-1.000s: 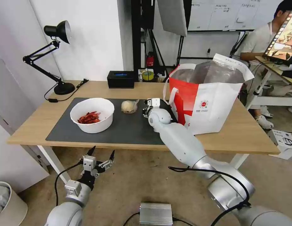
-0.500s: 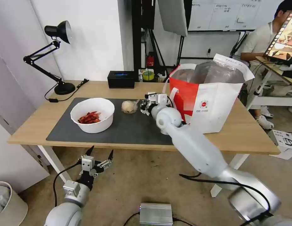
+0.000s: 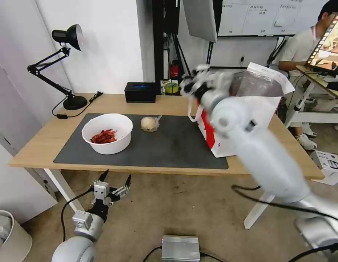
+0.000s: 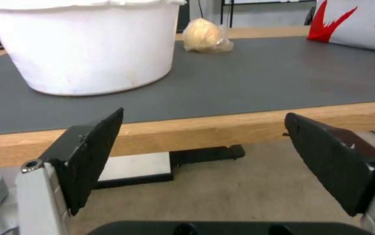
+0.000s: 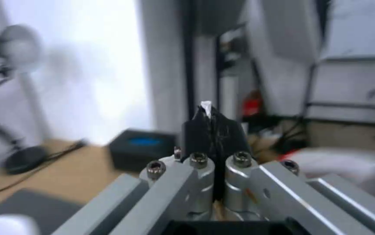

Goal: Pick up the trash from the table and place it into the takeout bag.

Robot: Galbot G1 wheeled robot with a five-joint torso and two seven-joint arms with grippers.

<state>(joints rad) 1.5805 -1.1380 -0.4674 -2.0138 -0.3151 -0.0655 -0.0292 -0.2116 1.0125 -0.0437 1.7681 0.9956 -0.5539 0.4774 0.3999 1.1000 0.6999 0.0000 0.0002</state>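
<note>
While right pincer [image 3: 192, 84] pinches tissue [image 5: 205, 105], takeout bag [image 3: 249, 120] stands upright.

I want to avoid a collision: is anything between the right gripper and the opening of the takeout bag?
Nothing visible stands between them. The right gripper, shut on a white scrap, hangs in open air beside the upper left rim of the takeout bag.

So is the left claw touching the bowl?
Apart. Head view: left claw hangs open below the table edge; the bowl sits on the mat above.
</note>
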